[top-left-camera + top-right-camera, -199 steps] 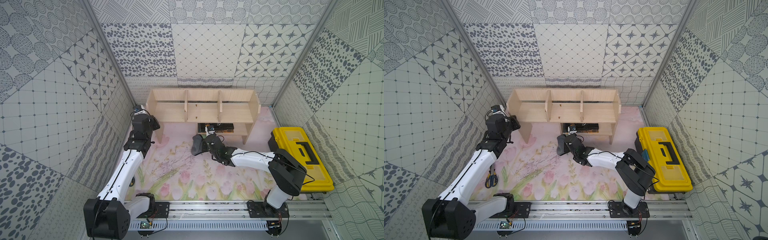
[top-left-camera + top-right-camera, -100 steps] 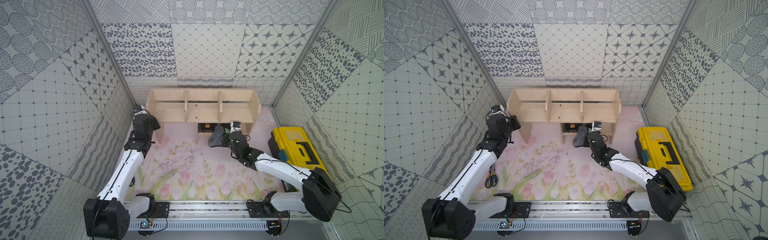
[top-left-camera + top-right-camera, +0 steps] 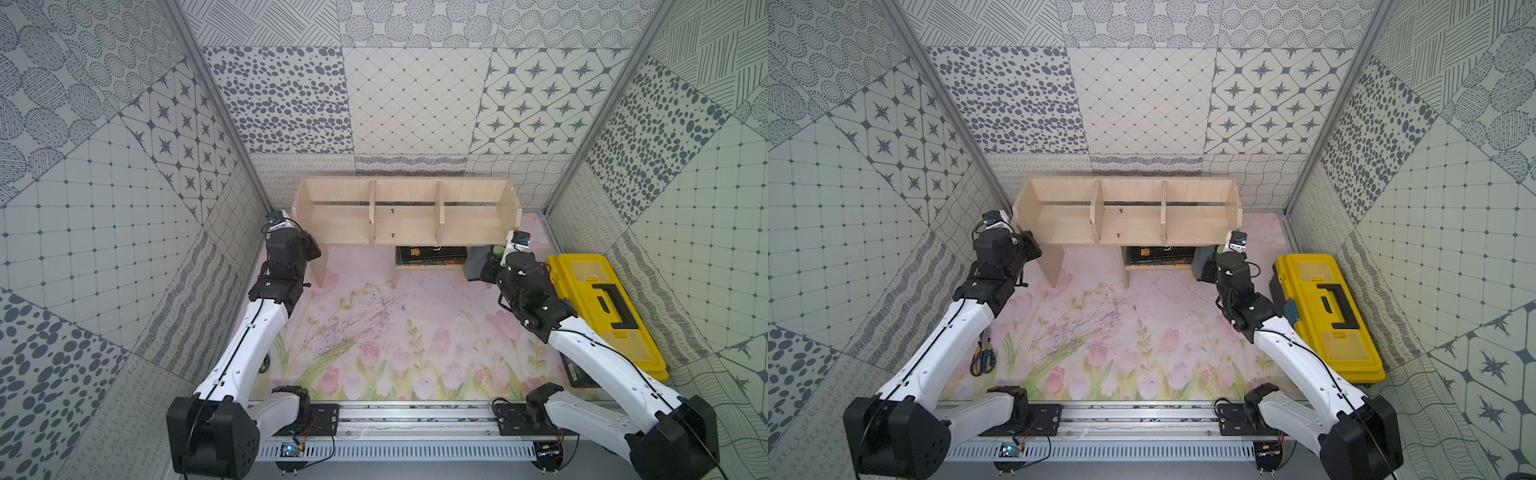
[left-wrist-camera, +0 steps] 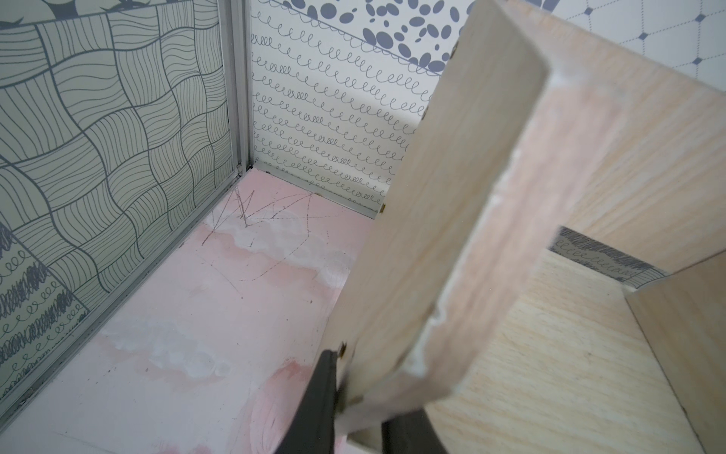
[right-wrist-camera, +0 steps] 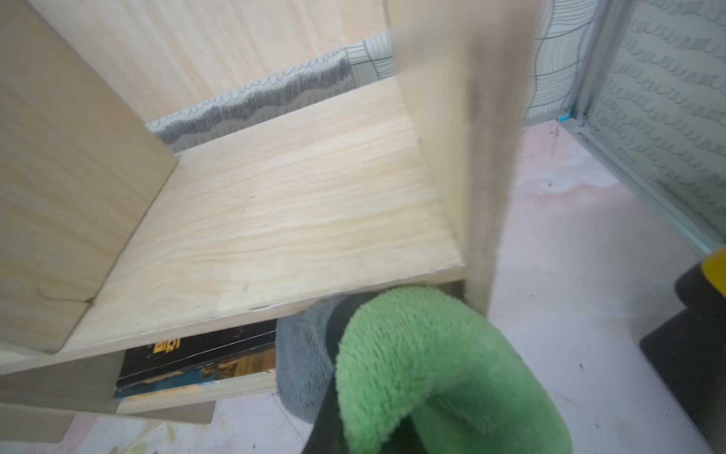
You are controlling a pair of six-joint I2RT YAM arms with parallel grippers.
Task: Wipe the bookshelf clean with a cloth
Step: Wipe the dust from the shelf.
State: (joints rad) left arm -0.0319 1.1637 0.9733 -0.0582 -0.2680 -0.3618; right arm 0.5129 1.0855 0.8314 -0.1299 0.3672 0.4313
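A yellow toolbox [image 3: 598, 307] sits on my right. A black book [image 3: 432, 254] lies flat farther back; scissors [image 3: 983, 357] lie at my left.

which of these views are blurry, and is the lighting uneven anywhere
Right wrist view: the bookshelf side panel nearest the lens is smeared and the cloth is soft from closeness; left wrist view: the panel's near end blurs while the far walls are crisp; both top views: sharp, evenly lit, only a soft shadow under the bookshelf.
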